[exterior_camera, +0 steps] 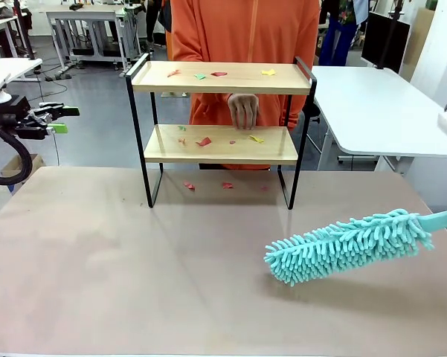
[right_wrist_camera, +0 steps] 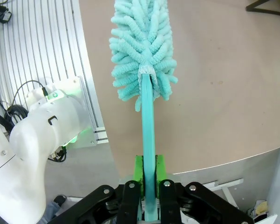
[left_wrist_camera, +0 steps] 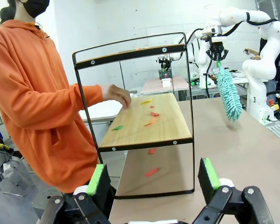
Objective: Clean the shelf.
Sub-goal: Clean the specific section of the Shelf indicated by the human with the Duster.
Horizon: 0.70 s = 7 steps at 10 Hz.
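Observation:
The shelf (exterior_camera: pixel 220 77) stands at the far middle of the brown table, two wooden boards in a black frame. Small red, green and yellow paper scraps (exterior_camera: pixel 204 140) lie on both boards and on the table beneath. A person in an orange hoodie stands behind it, one hand (exterior_camera: pixel 244 110) resting on the lower board. My right gripper (right_wrist_camera: pixel 148 186) is shut on the handle of a teal fluffy duster (exterior_camera: pixel 348 245), whose head hovers low over the table's right side, apart from the shelf. My left gripper (exterior_camera: pixel 65 120) hangs open off the table's left edge, facing the shelf's end (left_wrist_camera: pixel 144 119).
A white table (exterior_camera: pixel 379 111) stands beyond the right side of the brown table (exterior_camera: pixel 119 260). The right arm's white base (right_wrist_camera: pixel 42 135) sits beside the table edge. Desks and equipment fill the far background.

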### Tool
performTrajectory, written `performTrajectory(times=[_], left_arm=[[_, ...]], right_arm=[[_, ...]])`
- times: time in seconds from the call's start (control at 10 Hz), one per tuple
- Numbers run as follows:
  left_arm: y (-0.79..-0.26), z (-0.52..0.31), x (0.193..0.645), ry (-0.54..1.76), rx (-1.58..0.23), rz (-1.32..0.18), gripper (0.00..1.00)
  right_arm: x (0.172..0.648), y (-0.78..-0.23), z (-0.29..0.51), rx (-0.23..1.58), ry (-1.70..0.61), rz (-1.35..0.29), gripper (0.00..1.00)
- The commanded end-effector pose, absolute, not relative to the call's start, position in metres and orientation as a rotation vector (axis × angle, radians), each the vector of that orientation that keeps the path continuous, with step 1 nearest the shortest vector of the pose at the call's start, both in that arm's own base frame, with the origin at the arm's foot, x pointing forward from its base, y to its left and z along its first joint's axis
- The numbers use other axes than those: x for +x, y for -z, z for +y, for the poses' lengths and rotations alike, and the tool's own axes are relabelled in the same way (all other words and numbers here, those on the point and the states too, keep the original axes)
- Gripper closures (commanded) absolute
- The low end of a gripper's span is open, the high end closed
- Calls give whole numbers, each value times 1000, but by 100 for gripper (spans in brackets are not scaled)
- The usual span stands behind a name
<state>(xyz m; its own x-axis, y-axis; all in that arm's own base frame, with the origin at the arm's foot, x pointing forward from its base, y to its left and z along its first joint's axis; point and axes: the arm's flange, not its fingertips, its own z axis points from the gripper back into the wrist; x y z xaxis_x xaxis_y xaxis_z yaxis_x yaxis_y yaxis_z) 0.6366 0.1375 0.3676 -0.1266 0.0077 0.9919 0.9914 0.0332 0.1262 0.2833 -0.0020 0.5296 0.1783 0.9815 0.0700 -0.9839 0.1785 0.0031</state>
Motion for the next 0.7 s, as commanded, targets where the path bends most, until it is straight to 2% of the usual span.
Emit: performTrajectory(times=[0.0,0.6], left_arm=[[-369,136,634,1293,-1114,-1315,0],[-369,136,634,1293,-1114,-1315,0]], right_arm=[[282,-530,-5,51,-1384,-63,87],[282,-530,-5,51,-1384,-63,87]])
